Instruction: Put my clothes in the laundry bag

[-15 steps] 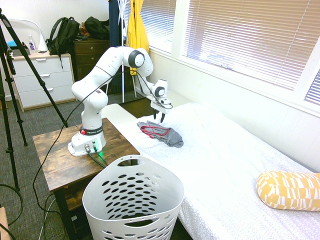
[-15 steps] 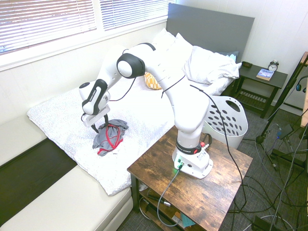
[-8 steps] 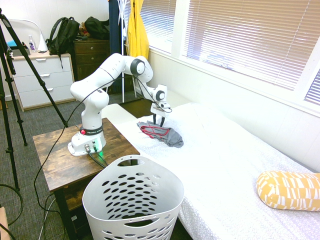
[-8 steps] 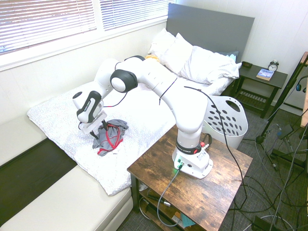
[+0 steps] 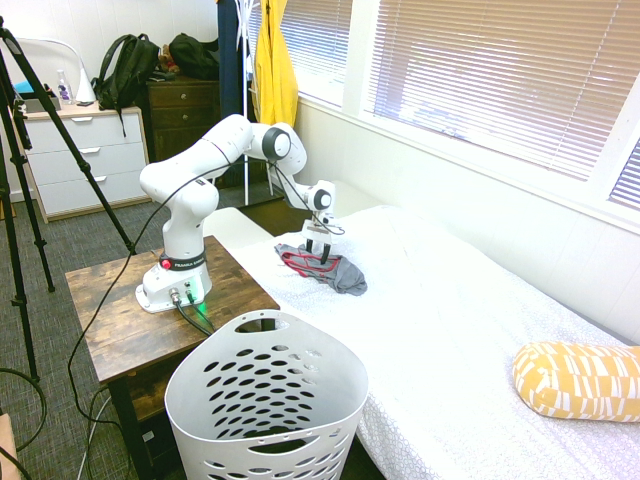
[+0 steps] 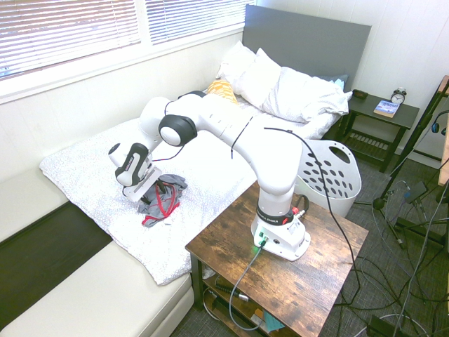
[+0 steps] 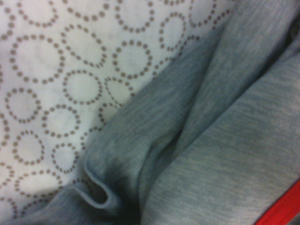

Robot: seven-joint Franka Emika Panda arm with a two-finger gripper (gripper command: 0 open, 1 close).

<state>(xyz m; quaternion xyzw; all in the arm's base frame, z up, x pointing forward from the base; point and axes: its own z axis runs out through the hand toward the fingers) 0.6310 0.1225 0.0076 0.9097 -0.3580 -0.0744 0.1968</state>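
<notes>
First exterior view, left to right: 1 wooden table, arm base on top; 1 white laundry hamper, upright, pierced walls; 1 gripper, 2 fingers wide apart, pointing down at the garment; 1 grey garment, red trim, crumpled on the bed; 1 yellow-and-white pillow.

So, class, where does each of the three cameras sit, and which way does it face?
First exterior view: beyond the laundry hamper, facing the arm, the bed and the windows; arm and gripper show.
Second exterior view: opposite side, raised, looking down across the wooden table toward the headboard; arm and gripper show.
Wrist view: on the wrist, looking closely at the grey garment and ring-patterned bedding; no robot body is clear.
All three share garment and bedding; the exterior two share hamper and arm.
</notes>
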